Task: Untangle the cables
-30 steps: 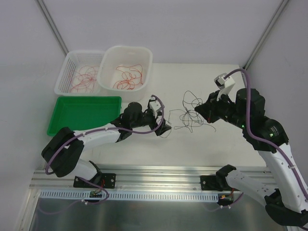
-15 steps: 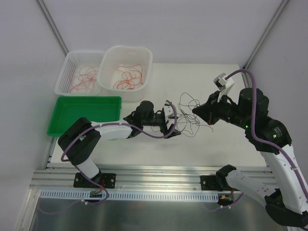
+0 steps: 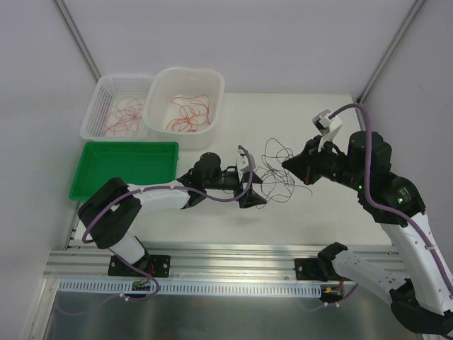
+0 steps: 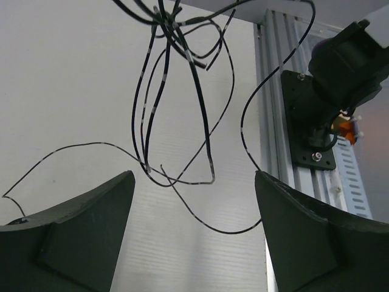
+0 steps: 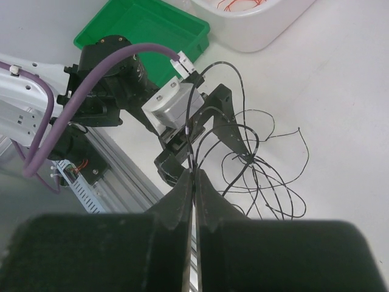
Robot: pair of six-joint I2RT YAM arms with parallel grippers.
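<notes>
A tangle of thin black cables (image 3: 277, 170) hangs and lies at the table's middle, between the two grippers. My right gripper (image 3: 289, 164) is shut on a black cable (image 5: 193, 159) and holds the tangle (image 5: 258, 173) lifted. My left gripper (image 3: 253, 188) is open just left of the tangle, its fingers (image 4: 79, 231) apart with loose black loops (image 4: 176, 121) hanging ahead of them and nothing between them. Red and orange cables lie in the white tub (image 3: 188, 113) and the white basket (image 3: 122, 117).
A green tray (image 3: 124, 166) sits at the left, in front of the basket and tub. The aluminium rail (image 3: 233, 265) with the arm bases runs along the near edge; it also shows in the left wrist view (image 4: 279, 91).
My left arm has reached right, bringing its open gripper up to the tangle's left side. My right gripper has shifted slightly left, still holding the black cable.
</notes>
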